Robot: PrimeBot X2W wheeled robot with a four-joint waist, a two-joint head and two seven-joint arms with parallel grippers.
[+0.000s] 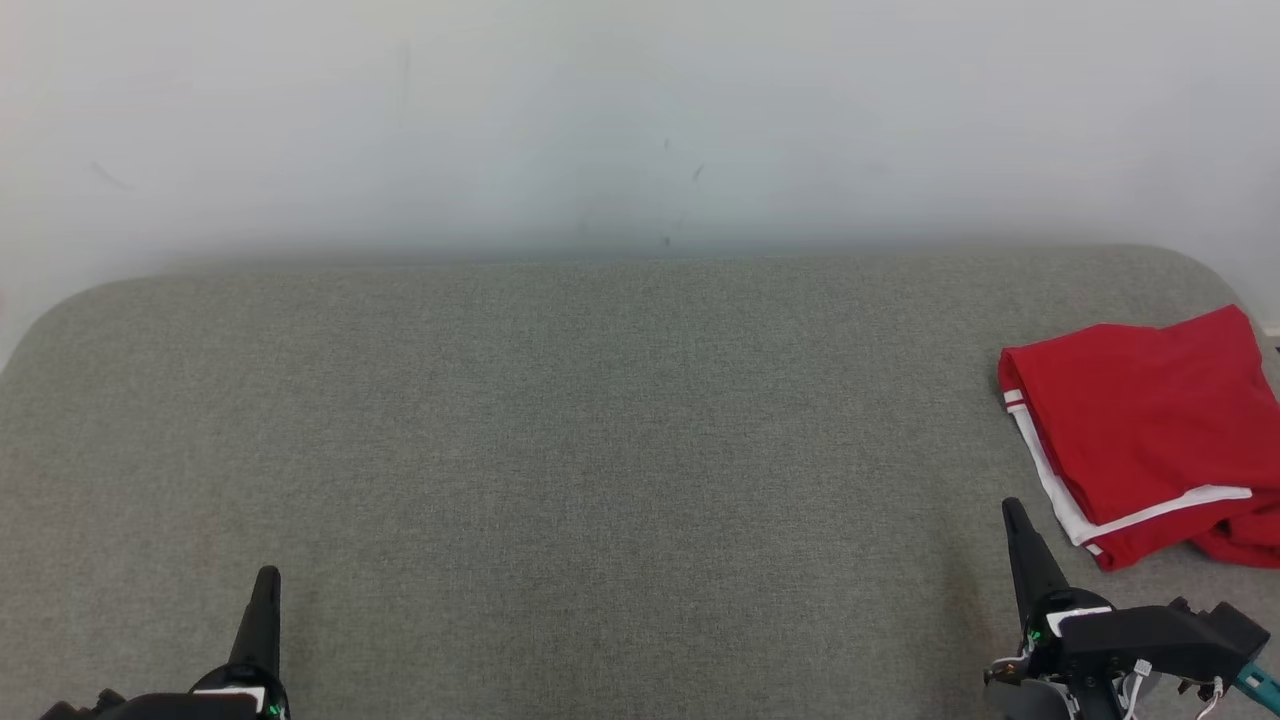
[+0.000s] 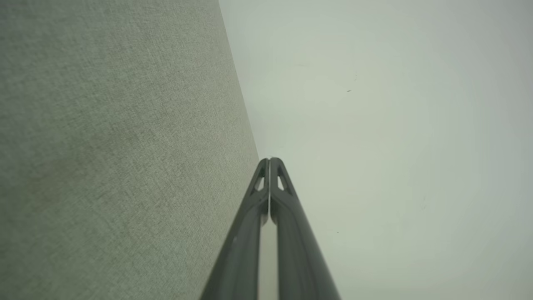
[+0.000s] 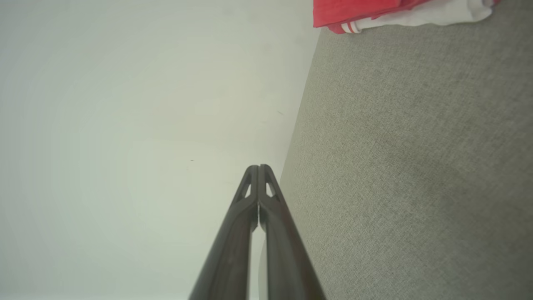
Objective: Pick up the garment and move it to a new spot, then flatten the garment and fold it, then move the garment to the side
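Note:
A red garment (image 1: 1150, 430) with white stripes lies folded at the far right of the grey fabric surface (image 1: 600, 450), partly cut off by the head view's right edge. Its red and white edge (image 3: 399, 12) also shows at the top of the right wrist view. My right gripper (image 1: 1012, 508) sits at the lower right, just left of the garment's near corner and apart from it; its fingertips meet, shut on nothing (image 3: 259, 166). At the lower left my left gripper (image 1: 267, 575) is far from the garment, also shut and empty (image 2: 270, 159).
A pale wall (image 1: 640, 120) rises behind the surface's far edge. The grey surface has rounded far corners and spreads wide between my two grippers.

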